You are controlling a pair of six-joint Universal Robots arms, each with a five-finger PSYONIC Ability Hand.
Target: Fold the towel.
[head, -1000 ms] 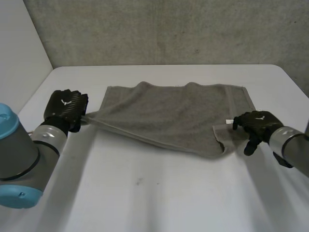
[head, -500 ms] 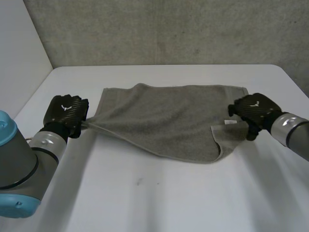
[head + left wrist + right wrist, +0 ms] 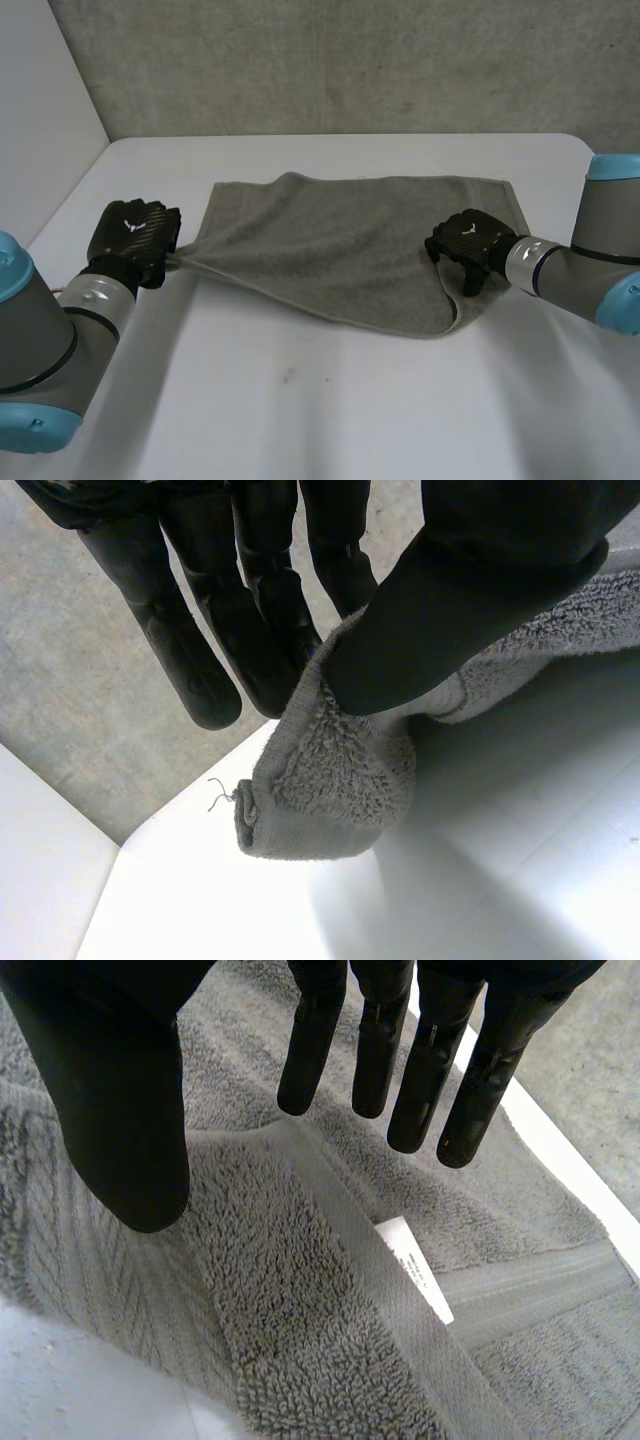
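One grey towel [image 3: 340,250], spread across the middle of the white table [image 3: 300,410]. Its far edge lay fairly straight toward 12 o'clock, and its near edge ran slantwise from 9 o'clock to about 4 o'clock. The corner at 4 o'clock was turned over onto the body, exposing a white label [image 3: 415,1268] beside the hem.

Left hand [image 3: 135,235], at the towel's 9 o'clock corner: thumb and fingers pinched that corner and raised it off the table, drawing the cloth into a taut point. Judged purpose: to anchor and tension that end so it could be carried over in a fold.

Right hand [image 3: 468,240], at the towel's 3 o'clock end, over the turned-over flap: fingers straight and spread apart from the thumb, gripping nothing. Contact with the cloth could not be told. Judged purpose: positioned to take the hem or corner near the label.

Surroundings: a grey concrete wall [image 3: 350,60] at 12 o'clock beyond the table and a pale side wall [image 3: 40,100] at 10 o'clock, both well apart from the towel.

Hindrance, as a judgement: the doubled flap and slanting near edge, which would spoil an even fold unless straightened.
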